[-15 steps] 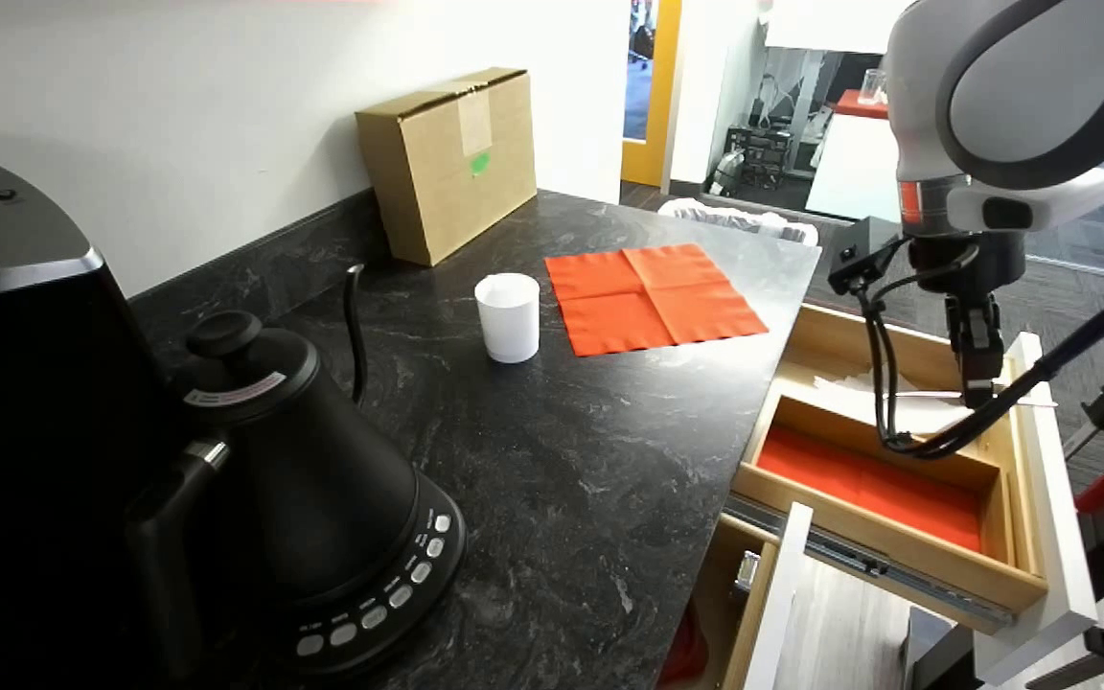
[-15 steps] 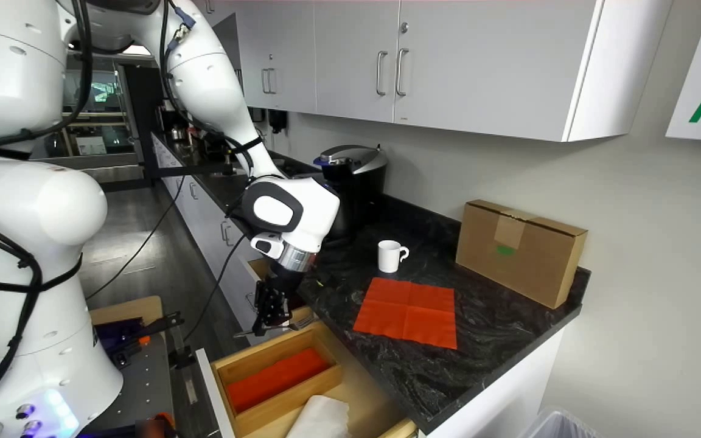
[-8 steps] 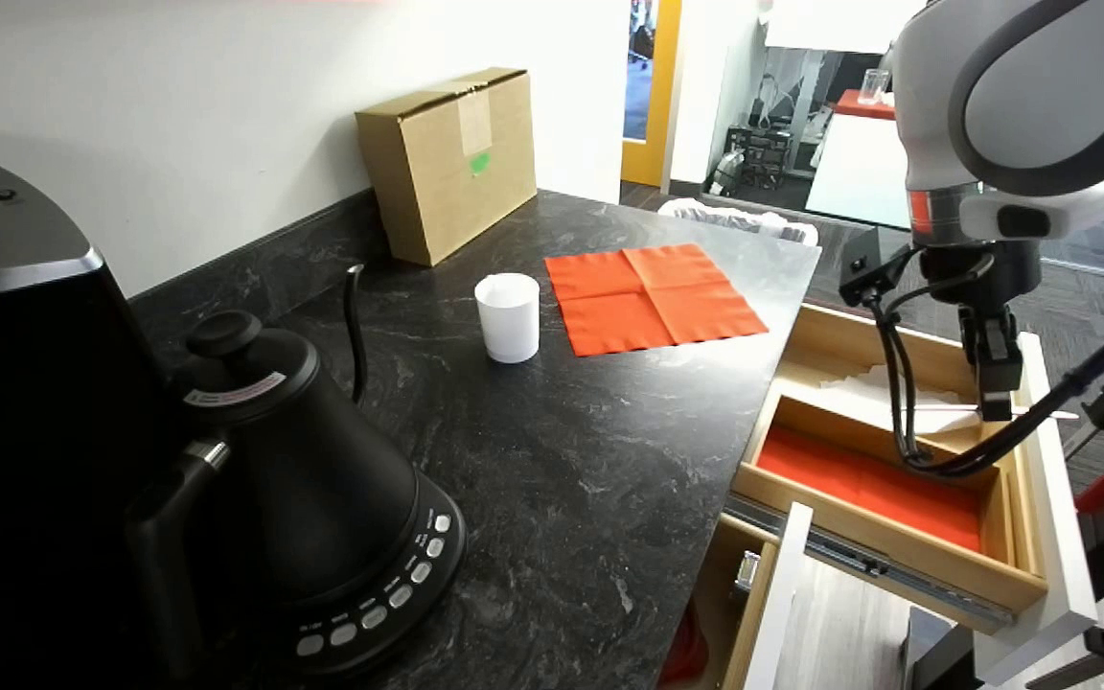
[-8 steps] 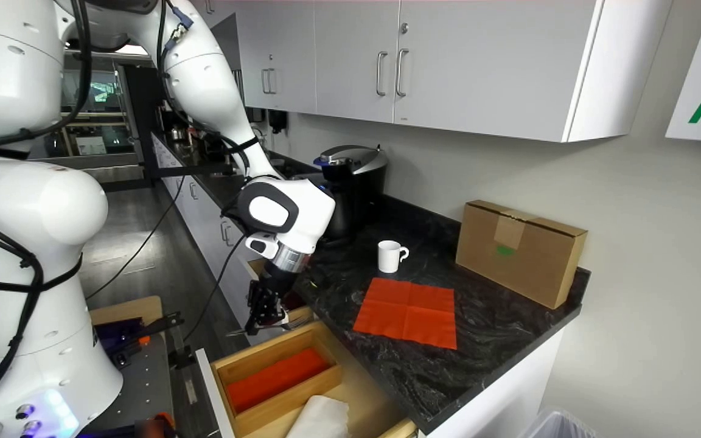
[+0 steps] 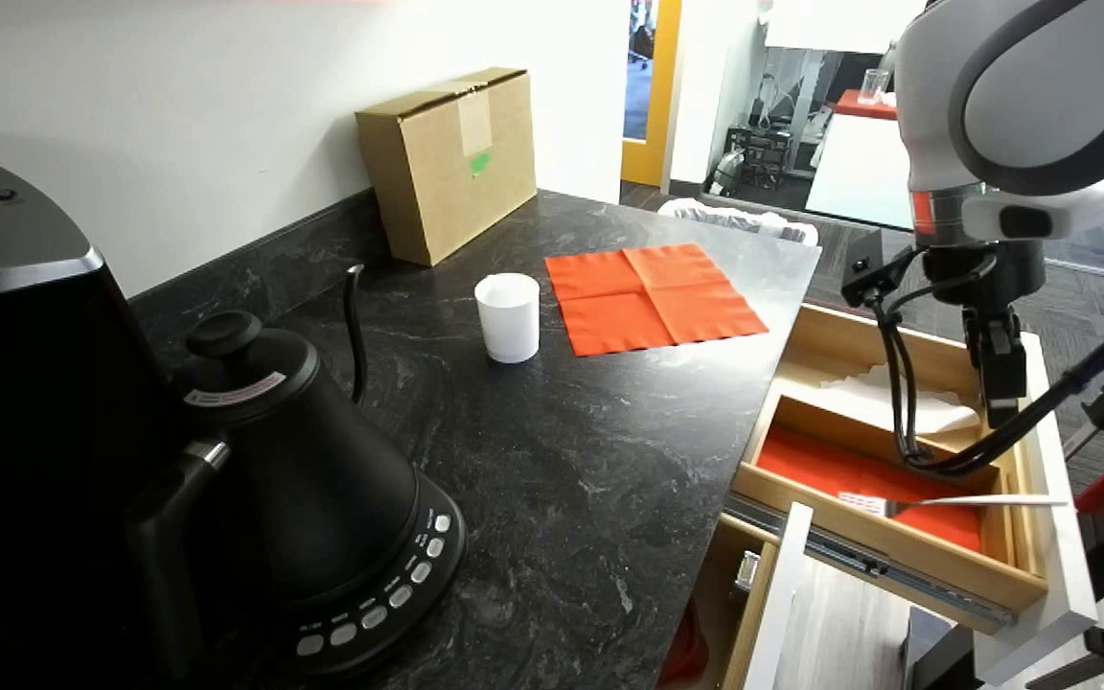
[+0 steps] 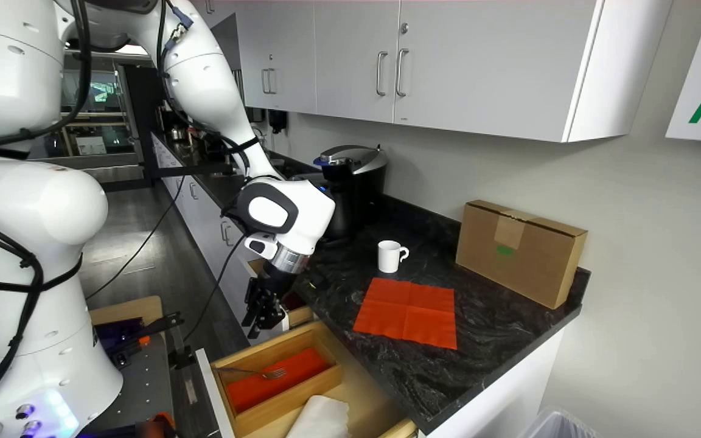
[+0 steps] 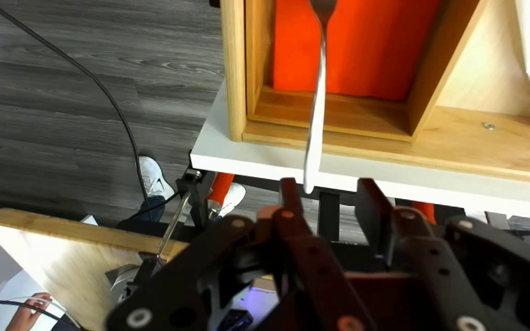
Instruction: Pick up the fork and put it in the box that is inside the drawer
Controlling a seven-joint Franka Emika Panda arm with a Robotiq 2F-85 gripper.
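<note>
The hand point(image 7: 329, 191) has just let go of the fork point(image 7: 319, 99): half a second ago it was clamped in the jaws, and now the jaws stand apart with nothing between them. In both exterior views the fork is below the hand and separate from it, its tines over the red bottom of the box point(image 7: 435, 73). The handle runs back toward the hand, crossing the box's end wall and reaching over the white front of the drawer point(image 7: 449, 181); in the wrist view its end shows near one jaw, but beneath, not gripped. Whether the fork has settled or is finishing its drop, I cannot tell. The hand has barely shifted and hangs above the drawer's front end, with a white sheet point(image 6: 321, 418) lying lower, off to one side. For the task, this release looks like the deciding step: the fork's head has reached the box, so the job seems nearly done, though not tidily, since the handle sticks out and could catch or slide if the drawer were pushed in. The next move, I judge, would be to lift the hand away or nudge the handle fully inside.
</note>
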